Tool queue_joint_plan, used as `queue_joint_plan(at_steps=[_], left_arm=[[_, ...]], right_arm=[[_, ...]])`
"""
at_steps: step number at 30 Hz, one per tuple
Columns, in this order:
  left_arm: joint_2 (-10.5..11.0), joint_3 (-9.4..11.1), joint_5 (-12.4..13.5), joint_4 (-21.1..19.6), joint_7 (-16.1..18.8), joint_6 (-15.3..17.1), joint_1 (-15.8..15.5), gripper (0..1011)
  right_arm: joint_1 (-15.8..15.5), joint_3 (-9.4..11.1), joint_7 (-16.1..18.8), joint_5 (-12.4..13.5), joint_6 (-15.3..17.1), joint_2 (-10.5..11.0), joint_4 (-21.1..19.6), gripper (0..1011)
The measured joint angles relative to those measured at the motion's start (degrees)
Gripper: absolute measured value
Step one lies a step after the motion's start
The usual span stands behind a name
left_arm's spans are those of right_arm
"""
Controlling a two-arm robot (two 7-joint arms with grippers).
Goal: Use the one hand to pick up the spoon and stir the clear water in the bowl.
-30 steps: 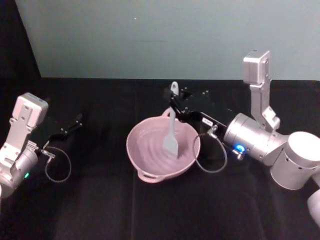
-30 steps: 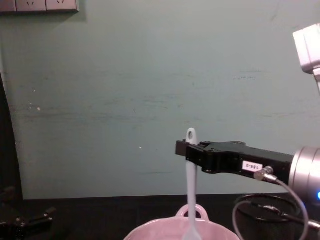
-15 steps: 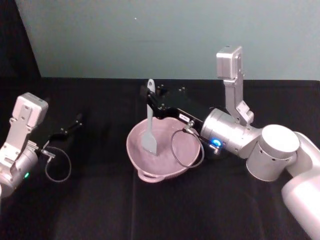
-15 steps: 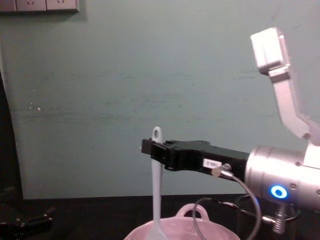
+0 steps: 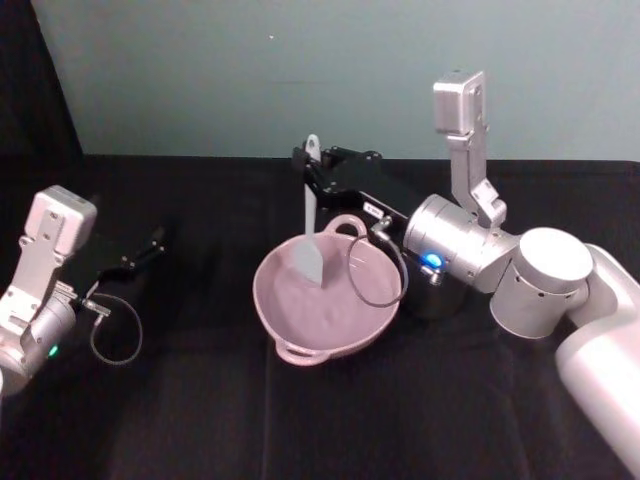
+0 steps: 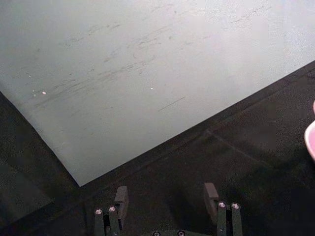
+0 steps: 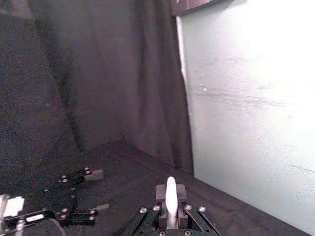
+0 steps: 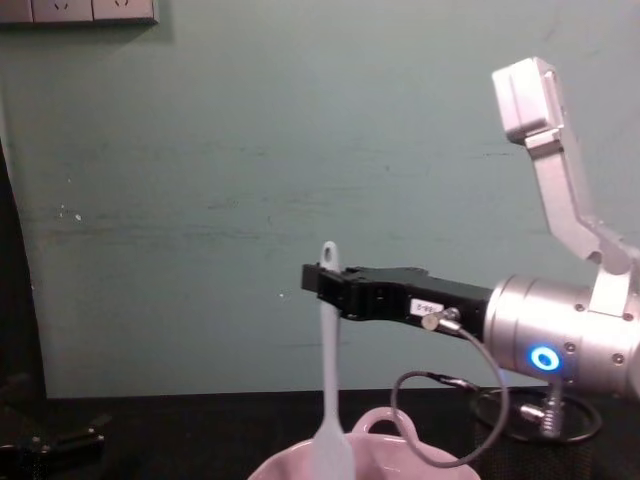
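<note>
In the head view, the black flat-fingered right hand [image 5: 312,168], on its silver arm, is clamped on the upper handle of the white plastic spatula-like spoon [image 5: 309,255]. The spoon hangs upright with its blade inside the pale pink glossy ceramic bowl [image 5: 330,322] on the black-clothed table [image 5: 300,430]. The left hand [image 5: 148,246] lies well off to the left.

In the chest view, the spoon [image 8: 328,380] hangs straight down into the bowl.

In the left wrist view, the left hand [image 6: 166,196] has its fingers spread, holding nothing.

In the right wrist view, the spoon's handle end [image 7: 170,194] is pinched between the fingers.
</note>
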Motion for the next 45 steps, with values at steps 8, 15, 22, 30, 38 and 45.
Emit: queue_joint_plan(at_steps=[8, 15, 22, 30, 38, 45], left_arm=[[0.0, 0.0, 0.0, 0.0, 0.0, 0.0, 0.0, 1011], [0.0, 0.0, 0.0, 0.0, 0.0, 0.0, 0.0, 1011], [0.0, 0.0, 0.0, 0.0, 0.0, 0.0, 0.0, 1011], [0.0, 0.0, 0.0, 0.0, 0.0, 0.0, 0.0, 1011], [0.0, 0.0, 0.0, 0.0, 0.0, 0.0, 0.0, 1011], [0.0, 0.0, 0.0, 0.0, 0.0, 0.0, 0.0, 1011]], right_arm=[[-1.4, 1.8, -0.9, -0.1, 0.5, 2.0, -1.9, 114], [-4.0, 2.8, -1.2, 0.2, 1.5, 4.1, -5.5, 114], [-6.6, 2.8, -1.3, 0.4, 2.3, 5.6, -9.4, 114], [-7.8, 1.4, -0.5, 0.5, 2.7, 5.8, -11.9, 114], [-6.3, -0.4, 0.0, 0.6, 2.5, 3.8, -10.4, 114], [-3.2, -1.5, 0.5, 0.4, 2.0, 1.4, -6.3, 114]])
